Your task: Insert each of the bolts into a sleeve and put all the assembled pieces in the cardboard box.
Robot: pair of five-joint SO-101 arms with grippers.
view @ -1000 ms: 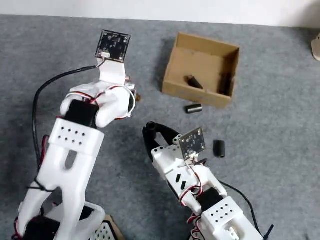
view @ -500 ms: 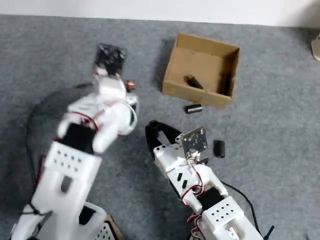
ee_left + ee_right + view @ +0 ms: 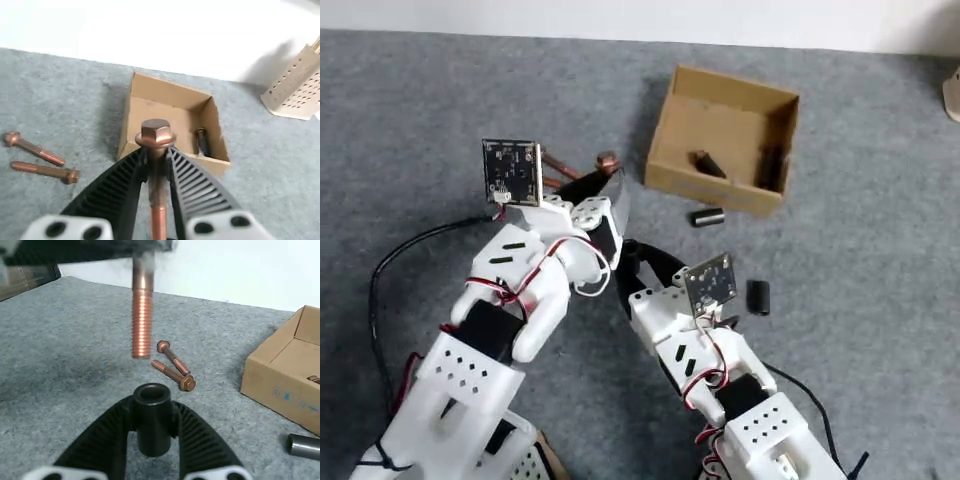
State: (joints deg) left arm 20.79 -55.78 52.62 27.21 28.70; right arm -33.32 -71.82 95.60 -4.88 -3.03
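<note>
My left gripper (image 3: 156, 150) is shut on a copper bolt (image 3: 156, 134) held upright, head uppermost. In the high view that left gripper (image 3: 605, 187) sits just left of the cardboard box (image 3: 665, 150). My right gripper (image 3: 151, 407) is shut on a black sleeve (image 3: 151, 417), open end up. The held bolt (image 3: 142, 315) hangs threaded end down, just above and slightly aside of the sleeve's mouth. Two loose bolts (image 3: 174, 371) lie on the grey mat beyond. Two assembled pieces (image 3: 708, 163) lie inside the box.
Two loose black sleeves lie on the mat: one (image 3: 706, 216) by the box's front wall, another (image 3: 758, 297) beside the right arm. A beige perforated object (image 3: 295, 90) stands at the far right edge. The loose bolts (image 3: 40, 160) lie left of the box.
The left arm has swung away from the loose bolts towards the right arm, carrying a bolt, and now holds it over the sleeve. The right gripper barely shifted.
</note>
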